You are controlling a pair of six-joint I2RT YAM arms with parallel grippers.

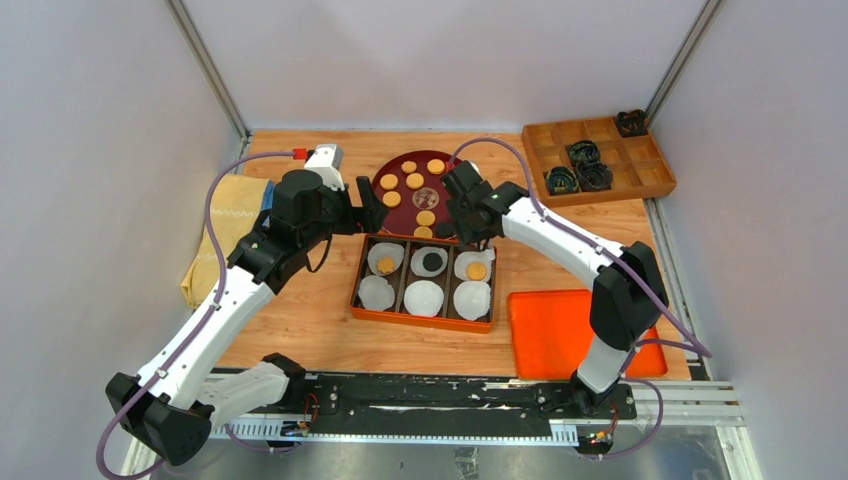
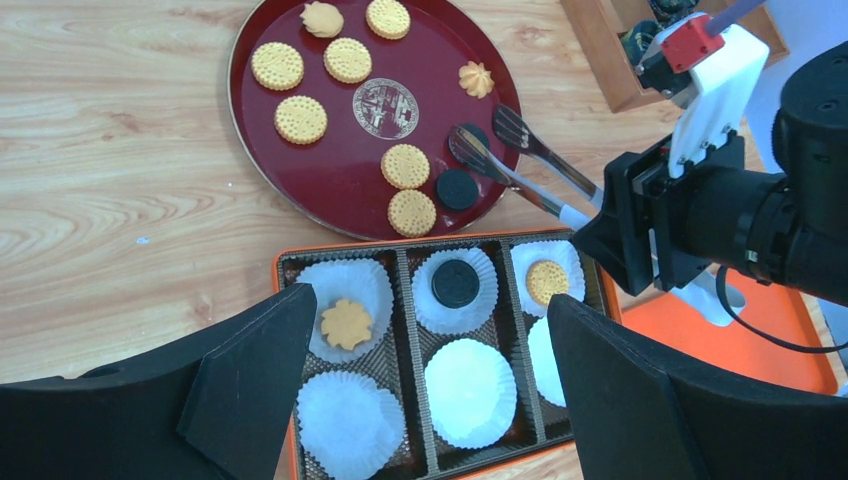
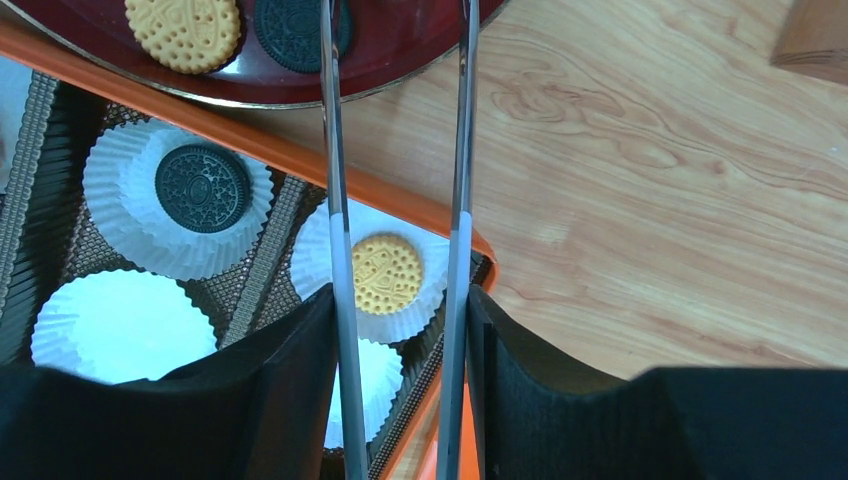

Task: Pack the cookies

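Note:
Several golden-tan cookies (image 2: 301, 119) lie on a dark red round plate (image 2: 300, 190), with two black ones (image 2: 458, 188) and two knobbly ones (image 2: 476, 78). The orange box (image 1: 425, 322) holds six white paper cups. Its far row holds a flower-shaped tan cookie (image 2: 346, 323), a black cookie (image 2: 455, 283) and a tan cookie (image 3: 386, 272). The near cups are empty. My right gripper (image 3: 400, 315) holds metal tongs (image 3: 336, 200), whose open tips reach over one of the plate's black cookies (image 3: 290, 30). My left gripper (image 2: 430, 320) is open and empty.
An orange lid (image 1: 560, 330) lies right of the box. A wooden compartment tray (image 1: 600, 160) with dark items stands at the back right. A yellow cloth (image 1: 225, 235) lies at the left. Both grippers (image 1: 368, 213) (image 1: 462, 192) hover apart, at the plate's left and right sides.

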